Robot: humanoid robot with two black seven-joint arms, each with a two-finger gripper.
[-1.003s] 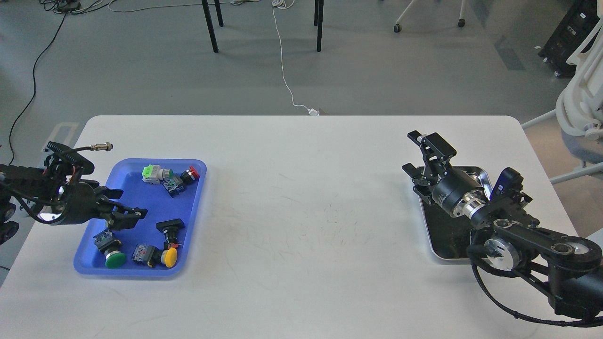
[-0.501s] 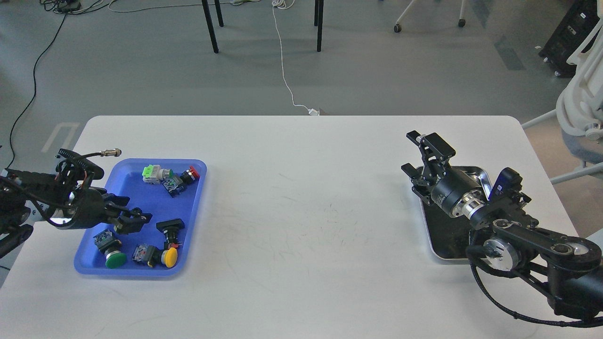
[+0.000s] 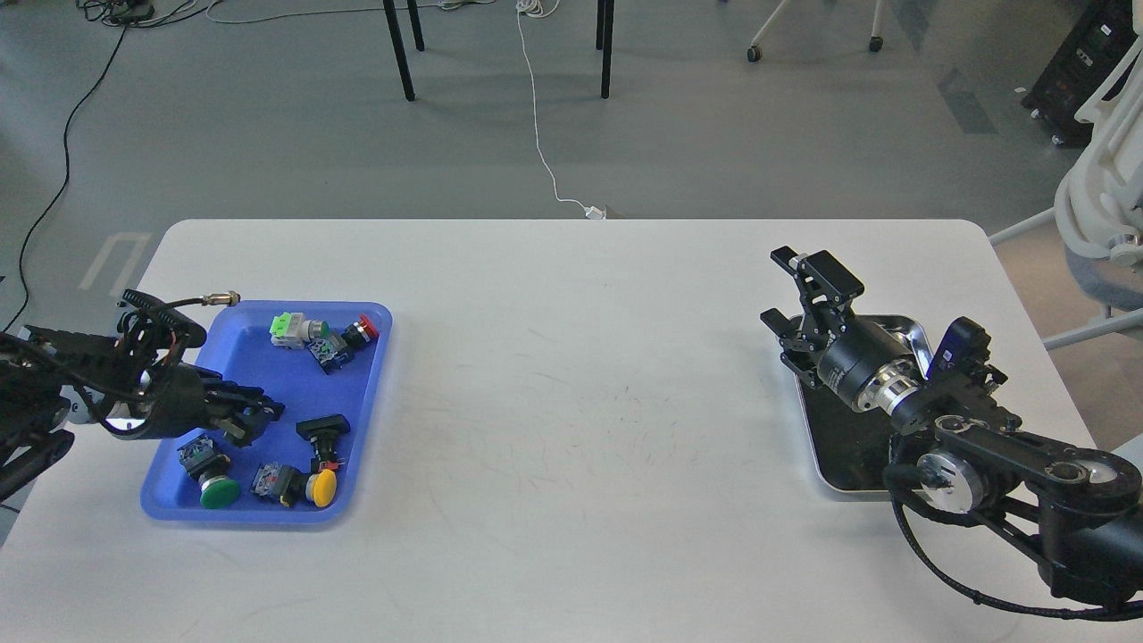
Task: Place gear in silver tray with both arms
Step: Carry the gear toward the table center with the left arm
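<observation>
Spanning grey flooring [image 3: 268, 134], white table [image 3: 571, 375].

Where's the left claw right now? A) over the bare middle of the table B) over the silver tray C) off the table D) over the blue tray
D: the left claw sits above the blue tray, among the push-button parts; the silver tray is far off under the right arm.

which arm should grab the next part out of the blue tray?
Left. The left gripper is already over the blue tray, right beside the push-button parts. The right gripper sits across the table at the silver tray.
</observation>
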